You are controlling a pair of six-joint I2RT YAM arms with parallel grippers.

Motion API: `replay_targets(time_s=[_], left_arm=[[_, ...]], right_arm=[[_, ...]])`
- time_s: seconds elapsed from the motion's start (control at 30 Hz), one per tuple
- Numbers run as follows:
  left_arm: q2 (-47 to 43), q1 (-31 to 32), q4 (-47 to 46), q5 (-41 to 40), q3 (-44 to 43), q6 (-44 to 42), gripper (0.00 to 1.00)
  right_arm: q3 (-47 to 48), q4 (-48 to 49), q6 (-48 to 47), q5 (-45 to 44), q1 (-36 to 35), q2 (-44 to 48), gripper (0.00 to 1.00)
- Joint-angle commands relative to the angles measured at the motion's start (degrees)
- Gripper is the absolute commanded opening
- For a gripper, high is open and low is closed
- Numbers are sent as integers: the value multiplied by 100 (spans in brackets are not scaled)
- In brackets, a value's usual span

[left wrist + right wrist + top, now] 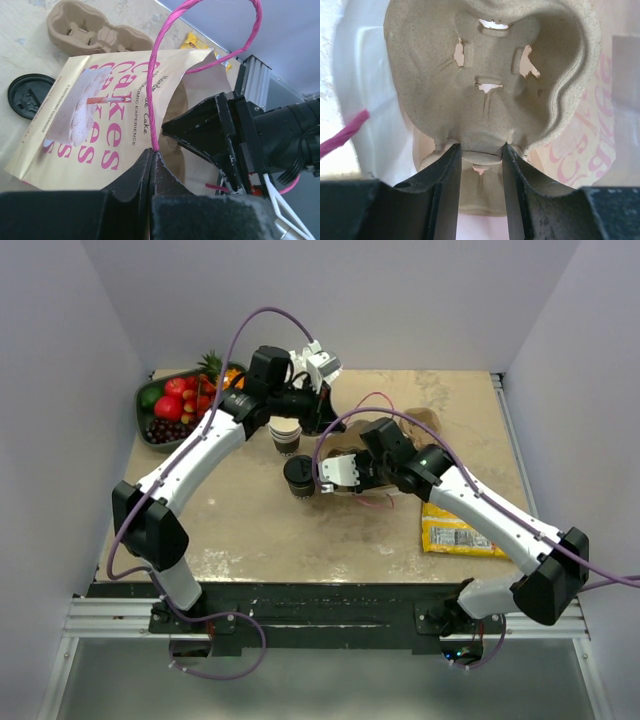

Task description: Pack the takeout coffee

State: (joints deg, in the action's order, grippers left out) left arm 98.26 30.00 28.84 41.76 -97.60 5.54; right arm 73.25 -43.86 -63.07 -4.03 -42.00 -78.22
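Observation:
The takeout coffee (pixel 298 477), a dark-brown cup with a black lid, stands on the table just left of the paper bag (pixel 340 453). In the left wrist view its lid (pixel 30 95) shows beside the gold bag printed "Cakes" (pixel 95 125). My left gripper (pixel 152 156) is shut on the bag's rim at the pink handle (pixel 160 65), holding the mouth open. My right gripper (pixel 480 150) is inside the bag, shut on the middle tab of a moulded cardboard cup carrier (pixel 485 65). In the top view the right gripper (pixel 345 480) lies at the bag's mouth.
A stack of lidless cups (pixel 285 435) stands behind the coffee. A bowl of fruit (pixel 175 405) is at the back left. A second cardboard carrier (pixel 95 32) lies behind the bag. A yellow packet (pixel 455 535) lies at the front right.

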Motion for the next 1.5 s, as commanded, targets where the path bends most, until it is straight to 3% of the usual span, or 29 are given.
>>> replay_targets(time_s=[0.0,0.17,0.47,0.9,1.1,1.47], left_arm=[[132,-29,-344,534,-84,360,0],[220,-29,-528,939,-40,623,0],[220,-29,-353,492,-31,448,0],[246,-126,-168,878,-48,176,0],[255,-126,-98,1475,-83,-184,0],[501,-126,385,1721,-311,-782,0]], right_arm=[[-66,351,-65,-265,-28,-27,0],[110,378,-118,-212,-28,-326,0],[312,414,-197,-537,-28,-642,0],[48,756,93,-889,51,-774,0],[23,668,40,-775,130,-915,0],[-206,826,-390,-160,201,-959,0]])
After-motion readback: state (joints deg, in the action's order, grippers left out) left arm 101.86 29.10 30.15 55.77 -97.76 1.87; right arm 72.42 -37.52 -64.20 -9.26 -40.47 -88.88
